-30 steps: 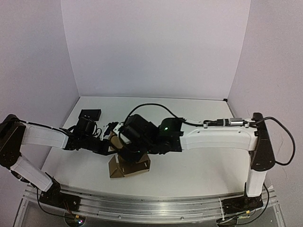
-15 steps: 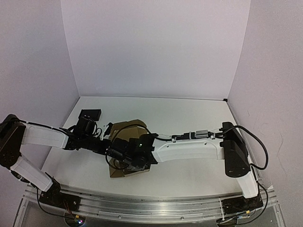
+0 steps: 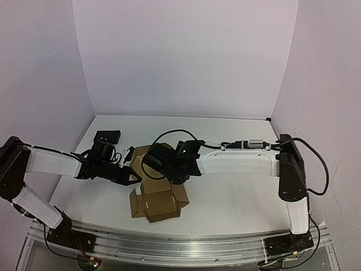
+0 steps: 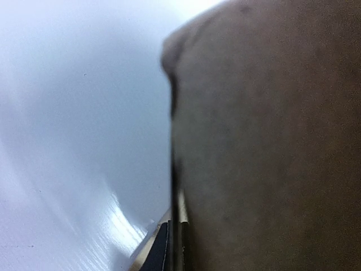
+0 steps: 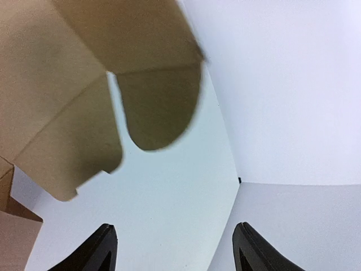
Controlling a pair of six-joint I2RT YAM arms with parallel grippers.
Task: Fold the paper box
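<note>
Left arm (image 3: 56, 164) lies low. The left jaws are together on a raised flap of the paper box (image 3: 159, 203), which sits mid-surface (image 3: 237, 197). Right arm (image 3: 242, 161) reaches across, right jaws apart. In the left wrist view, blurred cardboard hides nearly everything.

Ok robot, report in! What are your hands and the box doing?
Left gripper shut on paper box flap. Right gripper open, empty. Box half folded, flaps loose. Nothing in the way.

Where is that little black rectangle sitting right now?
In the overhead view, the black rectangle lies at the far-left corner of the table, just behind the left arm and left of the paper box.
</note>
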